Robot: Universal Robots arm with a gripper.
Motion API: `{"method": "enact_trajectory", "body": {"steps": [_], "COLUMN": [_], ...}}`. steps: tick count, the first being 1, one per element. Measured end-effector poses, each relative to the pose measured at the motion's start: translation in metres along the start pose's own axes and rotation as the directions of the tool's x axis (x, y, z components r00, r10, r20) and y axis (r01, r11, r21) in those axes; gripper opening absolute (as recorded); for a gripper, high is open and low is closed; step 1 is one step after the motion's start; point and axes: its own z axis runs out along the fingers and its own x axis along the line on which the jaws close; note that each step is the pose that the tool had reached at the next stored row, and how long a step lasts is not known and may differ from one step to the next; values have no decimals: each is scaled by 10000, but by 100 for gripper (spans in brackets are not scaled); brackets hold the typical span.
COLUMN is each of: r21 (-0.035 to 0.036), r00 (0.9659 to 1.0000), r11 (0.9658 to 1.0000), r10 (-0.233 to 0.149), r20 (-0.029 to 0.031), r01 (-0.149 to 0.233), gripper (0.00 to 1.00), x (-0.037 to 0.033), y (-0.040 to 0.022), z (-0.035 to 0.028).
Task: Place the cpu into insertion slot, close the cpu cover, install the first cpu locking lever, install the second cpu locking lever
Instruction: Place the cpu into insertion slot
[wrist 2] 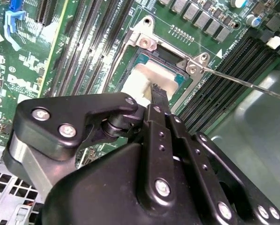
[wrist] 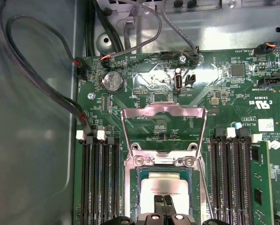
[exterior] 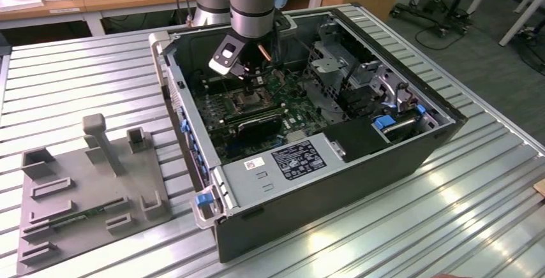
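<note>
Close in, the gripper [wrist: 163, 201] has its two fingers pressed together with nothing between them, tips down on or just over the top of the cpu [wrist: 165, 183]; contact I can't call for sure. The cpu lies flat inside the slot [wrist: 130, 187], square to the rim, so the placing looks done. By my read this chip is light, thin and stiff, with a smooth metal lid that would slide under a pad. The underside and the socket contacts are the delicate parts, so any hold belongs on two opposite edges, kept level. Just beyond, the cover [wrist: 164, 110] stands open, back from its hinge at the slot's far edge, with the board [wrist: 144, 89] showing through its open middle. It's thin sheet metal, springy I'd guess, best pushed at its free edge. One lever [wrist 2: 243, 83], a slim wire rod, juts free from the slot's corner. Memory slots [wrist: 99, 183] flank both sides. Farther out, the exterior view has the arm [exterior: 254, 4] reaching down into the open case [exterior: 341, 189].
</note>
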Motion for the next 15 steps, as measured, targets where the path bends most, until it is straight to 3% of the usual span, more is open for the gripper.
{"method": "enact_trajectory", "body": {"steps": [4, 10, 15], "r21": [2, 2, 3], "r00": [10000, 10000, 10000], "r11": [10000, 10000, 10000], "r10": [0, 0, 3], "r20": [-7, -14, -55], "r01": [0, 0, -3], "gripper": [11, 11, 11], "x": [-4, -4, -6], "y": [-2, -3, -5], "z": [38, 43, 78]}}
